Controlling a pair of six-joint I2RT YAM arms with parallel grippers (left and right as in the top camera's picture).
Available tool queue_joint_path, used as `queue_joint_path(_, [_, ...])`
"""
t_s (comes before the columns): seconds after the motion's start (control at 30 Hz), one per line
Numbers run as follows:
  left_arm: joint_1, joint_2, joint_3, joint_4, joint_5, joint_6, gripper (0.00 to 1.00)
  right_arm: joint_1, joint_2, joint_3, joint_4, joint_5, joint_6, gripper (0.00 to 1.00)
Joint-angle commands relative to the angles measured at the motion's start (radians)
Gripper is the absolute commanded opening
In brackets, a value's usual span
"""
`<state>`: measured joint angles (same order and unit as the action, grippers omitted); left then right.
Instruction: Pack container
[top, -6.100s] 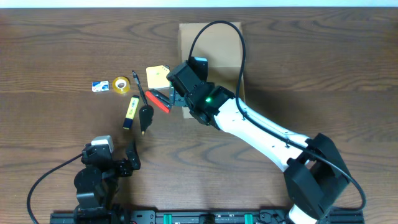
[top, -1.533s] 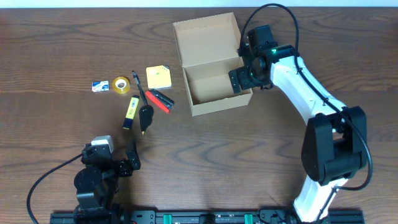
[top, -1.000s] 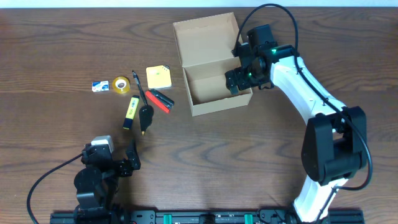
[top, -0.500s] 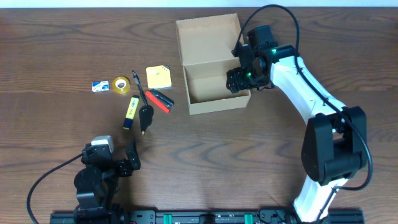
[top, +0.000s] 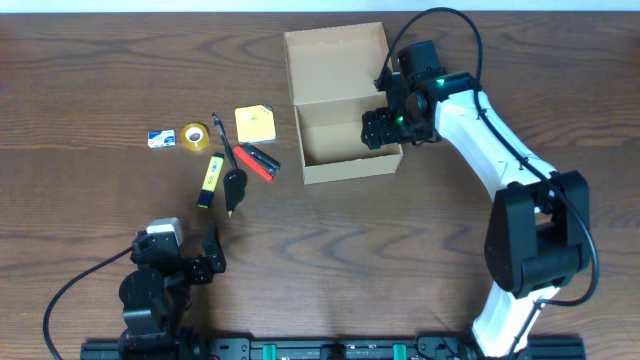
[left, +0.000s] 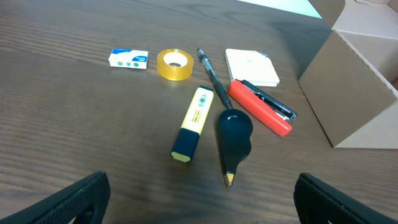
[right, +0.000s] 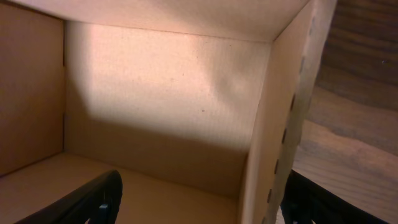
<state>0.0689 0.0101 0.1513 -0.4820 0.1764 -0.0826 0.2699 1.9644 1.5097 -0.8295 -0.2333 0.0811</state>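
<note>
The container (top: 350, 170), a tan cardboard box with its flap lid (top: 335, 62) open toward the back, stands at the back centre; it looks empty. My right gripper (top: 385, 125) is open at the box's right wall. In the right wrist view (right: 199, 199) one finger is inside and one outside, with the wall (right: 273, 155) close to the outer finger. My left gripper (top: 207, 260) rests open and empty near the front left (left: 199, 199). The box's side also shows in the left wrist view (left: 354, 93).
Left of the box lie an eraser (top: 160, 138), a tape roll (top: 195, 137), a pen (top: 222, 135), a yellow sticky-note pad (top: 254, 123), a red stapler-like tool (top: 258, 162), a yellow highlighter (top: 210, 180) and a dark bulb-grip pencil (top: 235, 188).
The right arm left the stationery, and the box now stands open. Over the last second the box has turned slightly square to the table with my right gripper at its right wall.
</note>
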Motion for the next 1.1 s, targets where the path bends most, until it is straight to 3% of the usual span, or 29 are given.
queue_joint_path(0.0, [-0.004,-0.006,-0.016,0.000,-0.001,-0.011,0.95,0.014,-0.006,0.002,-0.002,-0.011,0.032,0.80])
queue_joint_path(0.2, [-0.004,-0.006,-0.016,0.000,-0.001,-0.011,0.95,0.014,-0.006,0.002,-0.006,-0.011,0.066,0.74])
queue_joint_path(0.73, [-0.004,-0.006,-0.016,0.000,-0.001,-0.011,0.95,0.029,-0.006,0.002,0.005,-0.022,0.105,0.73])
queue_joint_path(0.8, [-0.004,-0.006,-0.016,0.000,-0.001,-0.011,0.95,0.028,-0.008,0.011,0.007,-0.022,0.105,0.78])
queue_joint_path(0.9, [-0.004,-0.006,-0.016,0.000,-0.001,-0.011,0.95,0.023,-0.019,0.029,0.006,-0.020,0.090,0.99])
queue_joint_path(1.07, [-0.004,-0.006,-0.016,0.000,-0.001,-0.011,0.96,0.019,-0.029,0.038,0.002,0.007,0.062,0.99])
